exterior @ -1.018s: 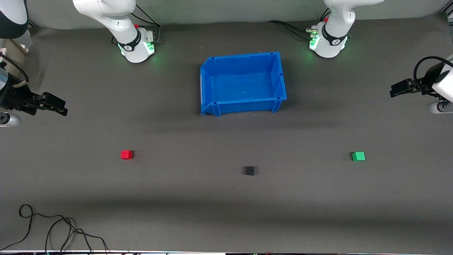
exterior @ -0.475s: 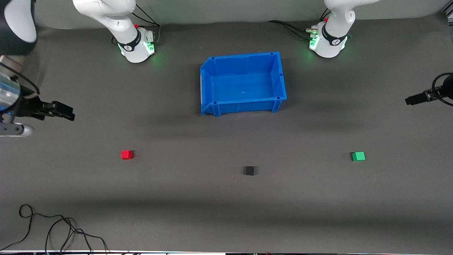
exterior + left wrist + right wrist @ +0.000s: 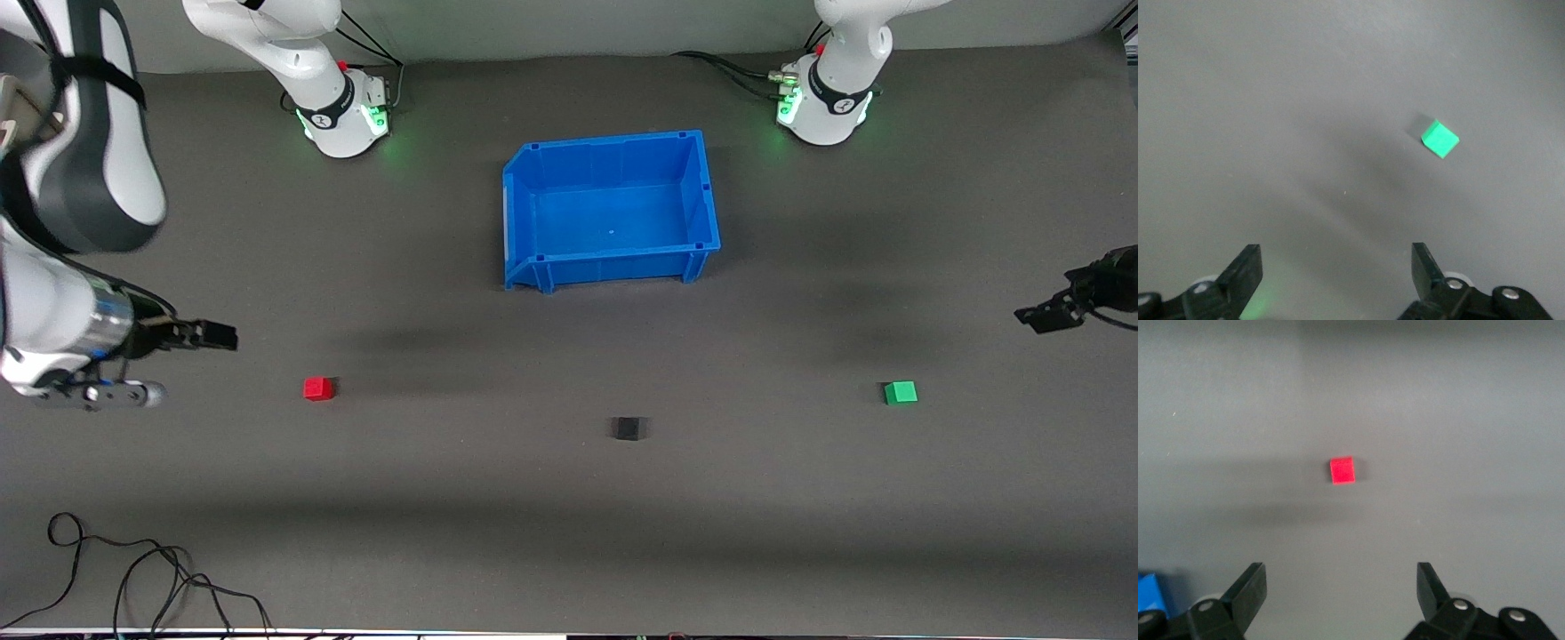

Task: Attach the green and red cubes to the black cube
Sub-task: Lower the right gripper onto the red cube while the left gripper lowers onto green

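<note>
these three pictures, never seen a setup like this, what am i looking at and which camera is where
You see two white robot arms bolted along one edge of a grey mat, each ending in a two-finger gripper. The wide picture comes from a high camera facing them. The other two come from cameras on the arms' wrists, looking down past the black fingers.

On the mat lie three small cubes: a red cube toward the right arm's end, a green cube toward the left arm's end, and a black cube between them, slightly nearer the front camera. A blue bin sits nearer the bases, with nothing visible inside it.

The right gripper is in the air near the red cube, the left gripper near the green one. Both are open and hold nothing.
</note>
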### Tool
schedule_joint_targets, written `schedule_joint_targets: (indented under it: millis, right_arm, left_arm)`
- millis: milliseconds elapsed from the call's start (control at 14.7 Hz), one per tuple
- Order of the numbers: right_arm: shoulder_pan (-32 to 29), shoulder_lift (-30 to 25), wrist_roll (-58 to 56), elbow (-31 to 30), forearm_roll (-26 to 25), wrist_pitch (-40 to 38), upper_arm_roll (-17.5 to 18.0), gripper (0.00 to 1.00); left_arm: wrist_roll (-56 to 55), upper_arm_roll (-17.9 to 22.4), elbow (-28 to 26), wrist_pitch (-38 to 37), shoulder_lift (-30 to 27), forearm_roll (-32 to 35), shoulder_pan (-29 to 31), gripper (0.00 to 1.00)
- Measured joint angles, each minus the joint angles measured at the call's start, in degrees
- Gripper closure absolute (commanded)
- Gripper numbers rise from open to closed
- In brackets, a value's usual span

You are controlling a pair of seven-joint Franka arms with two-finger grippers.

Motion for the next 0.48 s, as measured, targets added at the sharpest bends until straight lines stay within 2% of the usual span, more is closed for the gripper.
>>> schedule_joint_targets:
  millis: [204, 475]
  right_arm:
    - [-0.04, 0.76, 0.00, -6.52, 0.00, 8.76, -0.08, 0.00]
    - [-0.15, 4.06, 0.00, -12.29, 0.00, 20.08, -0.18, 0.00]
  left_arm:
    - [-11.05, -0.19, -2.08, 7.06, 2.79, -0.13, 0.47, 0.00]
    - [-35.91, -1.45, -4.92, 17.02, 8.70, -0.40, -1.70, 0.01]
